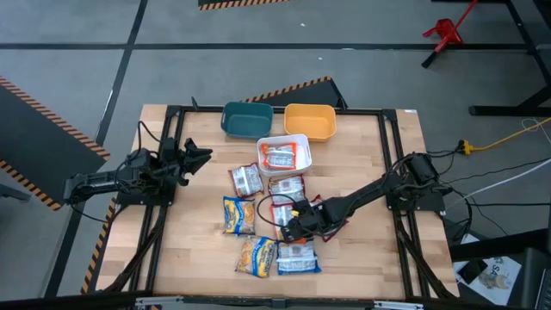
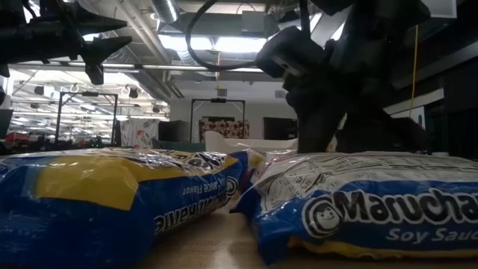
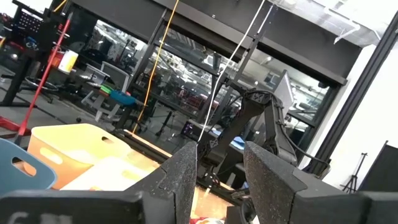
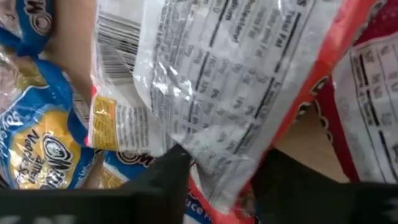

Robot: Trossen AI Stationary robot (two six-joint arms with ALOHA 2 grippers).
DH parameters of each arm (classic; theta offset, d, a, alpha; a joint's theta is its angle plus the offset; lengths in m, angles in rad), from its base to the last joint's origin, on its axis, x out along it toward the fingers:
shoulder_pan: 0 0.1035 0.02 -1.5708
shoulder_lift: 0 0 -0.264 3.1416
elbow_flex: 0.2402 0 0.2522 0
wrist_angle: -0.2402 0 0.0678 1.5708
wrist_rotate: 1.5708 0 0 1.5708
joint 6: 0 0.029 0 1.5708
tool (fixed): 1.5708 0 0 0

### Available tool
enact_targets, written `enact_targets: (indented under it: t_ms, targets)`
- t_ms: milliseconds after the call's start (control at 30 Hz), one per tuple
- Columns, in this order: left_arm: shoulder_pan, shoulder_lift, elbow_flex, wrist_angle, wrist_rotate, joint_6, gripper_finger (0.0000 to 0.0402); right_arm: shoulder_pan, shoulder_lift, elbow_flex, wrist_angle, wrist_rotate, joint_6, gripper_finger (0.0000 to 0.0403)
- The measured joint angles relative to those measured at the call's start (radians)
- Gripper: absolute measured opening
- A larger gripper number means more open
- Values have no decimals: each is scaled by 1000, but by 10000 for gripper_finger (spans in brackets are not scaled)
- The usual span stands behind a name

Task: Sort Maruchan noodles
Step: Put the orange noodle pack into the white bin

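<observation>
My right gripper [image 1: 293,221] is at the table's middle, closing on an orange-red noodle packet [image 1: 281,209] that shows its white printed back in the right wrist view [image 4: 236,81]. Blue-yellow packets lie flat near it [image 1: 239,215], [image 1: 256,256], [image 1: 298,257]. Two more packets lie farther back [image 1: 245,179], [image 1: 287,185]. One orange-white packet lies in the white bin [image 1: 303,143]. My left gripper [image 1: 196,159] is open and empty, held above the table's left side; its fingers also show in the left wrist view [image 3: 221,180]. My right gripper is closing on the orange-red packet's edge [image 4: 227,186] between its two fingers, coming from the table's right side and slanting down. The packet stands tilted in front of the fingers, over the blue-yellow packets [image 4: 37,143]. Whether its far end rests on anything, I cannot tell.
A teal bin [image 1: 247,119] and an orange bin [image 1: 310,120] stand at the table's far edge, behind the white bin. In the low view two blue packets [image 2: 112,194], [image 2: 373,202] lie close to the near edge. Bare wood shows on the right [image 1: 370,250].
</observation>
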Motion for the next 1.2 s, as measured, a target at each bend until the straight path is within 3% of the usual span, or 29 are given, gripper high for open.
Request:
enact_targets:
  t_ms: [300,700,933,1200]
  targets:
    - [0,0,0,0,0,0,127,0,-13,0,8,-29,-18,8]
    - [0,0,0,-2,-5,1,127,-22,-68,84,-59,-40,-91,1]
    - [0,0,0,-20,-6,1,127,-80,-185,144,-211,76,-128,0]
    - [0,0,0,-44,-7,1,127,-162,-302,154,-207,240,-137,0]
